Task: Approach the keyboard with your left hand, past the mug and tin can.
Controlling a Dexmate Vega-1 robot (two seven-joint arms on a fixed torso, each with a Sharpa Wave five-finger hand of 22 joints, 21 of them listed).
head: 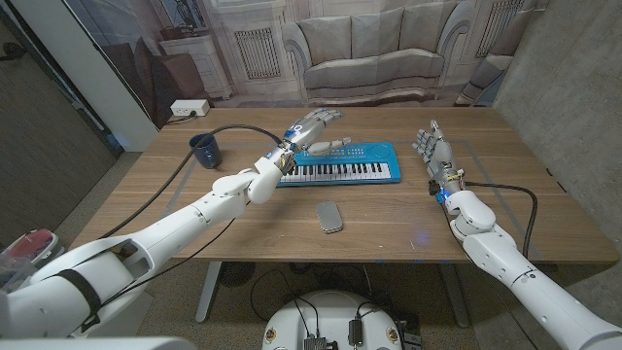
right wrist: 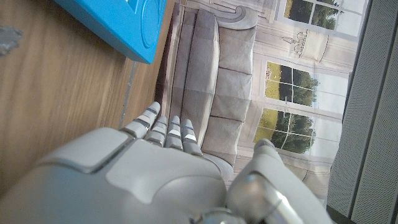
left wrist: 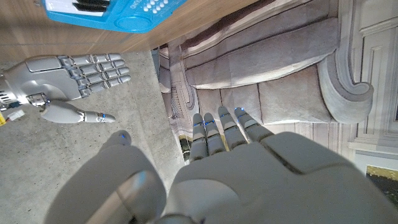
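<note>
Mug [head: 205, 149] left of keyboard [head: 340, 164], tin can [head: 330, 216] nearer, left hand [head: 313, 126] above keys

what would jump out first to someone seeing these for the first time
The bright blue keyboard at the table's middle draws the eye first, with the left hand hovering open over its left end. The right hand stands open to its right, and a dark mug sits far left.

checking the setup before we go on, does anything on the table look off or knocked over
The tin can lies flat near the table's front edge, not knocked over. Nothing stands out: the mug stands upright, the keyboard lies flat, and the left hand hovers open above its end.
</note>
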